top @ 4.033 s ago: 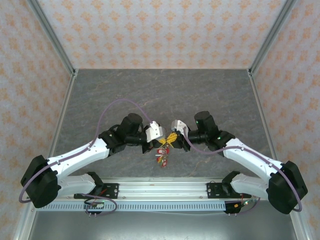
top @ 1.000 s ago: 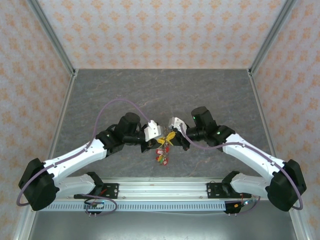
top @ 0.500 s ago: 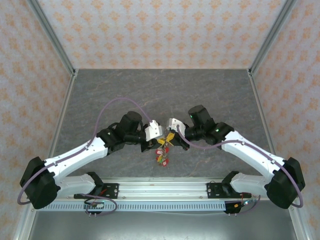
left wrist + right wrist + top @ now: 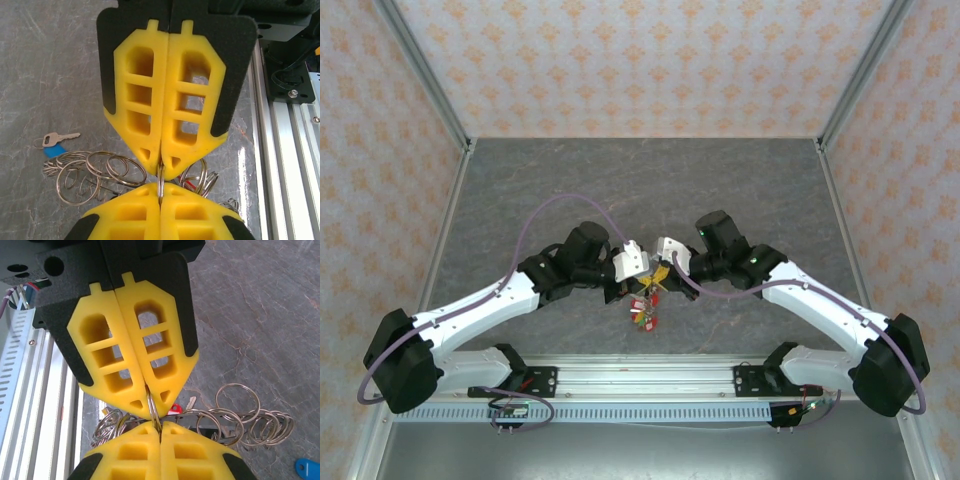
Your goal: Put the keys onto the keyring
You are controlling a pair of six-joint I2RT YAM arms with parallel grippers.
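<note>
Top external view, centre: the keys (image 4: 643, 308) form a cluster too small to count or tell apart, and which ring carries them cannot be made out. Left wrist view: the left gripper (image 4: 160, 192) is cut off by the bottom edge. A thin metal ring (image 4: 160, 181) stands edge-on between both pairs of yellow pads, its remainder hidden. The wire rings (image 4: 100, 172) pass behind the right gripper (image 4: 161, 167). Right wrist view, lower right corner: a blue tag (image 4: 306, 467) is cut by the edge.
</note>
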